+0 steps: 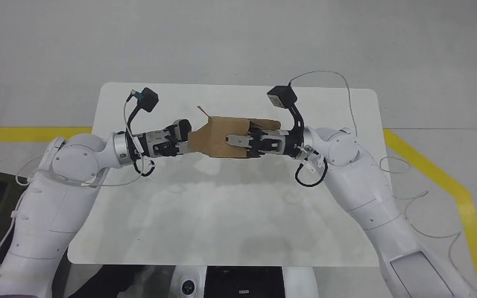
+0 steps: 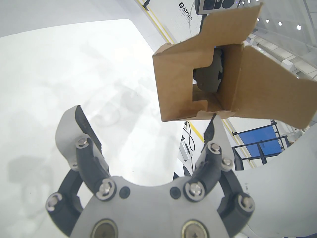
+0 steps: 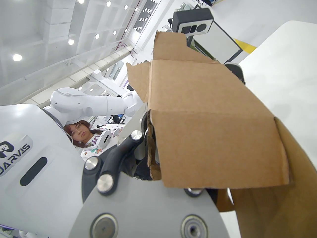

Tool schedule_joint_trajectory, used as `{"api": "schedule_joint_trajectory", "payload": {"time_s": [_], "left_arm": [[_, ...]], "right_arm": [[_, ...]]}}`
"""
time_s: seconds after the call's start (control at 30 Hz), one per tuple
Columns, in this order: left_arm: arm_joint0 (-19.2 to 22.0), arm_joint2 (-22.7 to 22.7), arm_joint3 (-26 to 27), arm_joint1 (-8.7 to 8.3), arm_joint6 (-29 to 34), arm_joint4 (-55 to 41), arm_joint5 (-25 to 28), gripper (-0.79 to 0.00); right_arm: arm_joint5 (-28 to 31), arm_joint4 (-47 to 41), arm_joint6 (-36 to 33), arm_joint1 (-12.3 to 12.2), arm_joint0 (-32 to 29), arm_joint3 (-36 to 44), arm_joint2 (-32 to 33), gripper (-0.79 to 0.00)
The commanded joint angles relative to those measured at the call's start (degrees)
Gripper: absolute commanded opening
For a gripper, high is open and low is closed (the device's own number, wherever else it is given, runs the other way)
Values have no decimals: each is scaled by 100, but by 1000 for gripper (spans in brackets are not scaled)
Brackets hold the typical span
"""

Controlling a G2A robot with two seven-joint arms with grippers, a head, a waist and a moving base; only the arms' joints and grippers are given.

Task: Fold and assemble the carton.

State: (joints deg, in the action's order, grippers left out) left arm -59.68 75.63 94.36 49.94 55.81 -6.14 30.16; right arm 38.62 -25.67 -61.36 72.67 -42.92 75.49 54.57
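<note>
Right, here we are: a brown cardboard carton (image 1: 214, 135) held up off the glossy white tabletop (image 1: 223, 216), slung between the two arms near the far edge. It's matte and plain, with crisp fold lines, already squared into a box-shaped sleeve.

From above, the right pincer (image 1: 237, 139) has one pale finger lying flat along the carton's upper face. Now the left wrist camera looks straight into the carton's open end, and there, inside, sits a dark finger (image 2: 209, 75) of that same pincer. So it is pinching a wall of the carton, one finger outside and one within. The overhead camera gives no hint of that inner finger.

The left pincer (image 2: 146, 113) is spread wide, with grey metal fingers and ribbed black pads (image 2: 88, 127). One tip is just beside the carton's lower edge; I can't tell whether it touches. The other is well apart from it.

At that open end a long flap (image 2: 272, 92) juts outward, unfolded, and a notched one (image 2: 230, 23) sticks up. The right wrist camera shows the broad, smooth side panel, its creases, and a ragged cut edge close to the pincer's body.
</note>
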Motion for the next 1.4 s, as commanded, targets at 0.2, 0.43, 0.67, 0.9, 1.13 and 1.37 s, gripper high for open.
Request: {"api": "schedule_joint_trajectory", "payload": {"time_s": [0.2,0.43,0.67,0.9,1.13,1.37], "left_arm": [[-26,-46,93,-4,67,-5,24,0],[-46,-79,175,-7,100,3,27,0],[-46,-122,207,-7,110,22,28,0],[-35,-119,196,-11,99,5,30,0],[-39,-108,190,-17,104,-3,42,0],[10,-1,22,-29,16,-31,34,0]], "right_arm": [[-46,-51,-180,46,113,-36,-164,-785],[-57,-19,-164,82,172,-112,-250,-785],[-19,-8,-104,108,205,-167,-277,-785],[1,-2,-81,123,219,-201,-280,-785],[-6,44,-55,131,228,-243,-268,-785],[-36,64,-107,115,206,-277,-203,-785]]}}
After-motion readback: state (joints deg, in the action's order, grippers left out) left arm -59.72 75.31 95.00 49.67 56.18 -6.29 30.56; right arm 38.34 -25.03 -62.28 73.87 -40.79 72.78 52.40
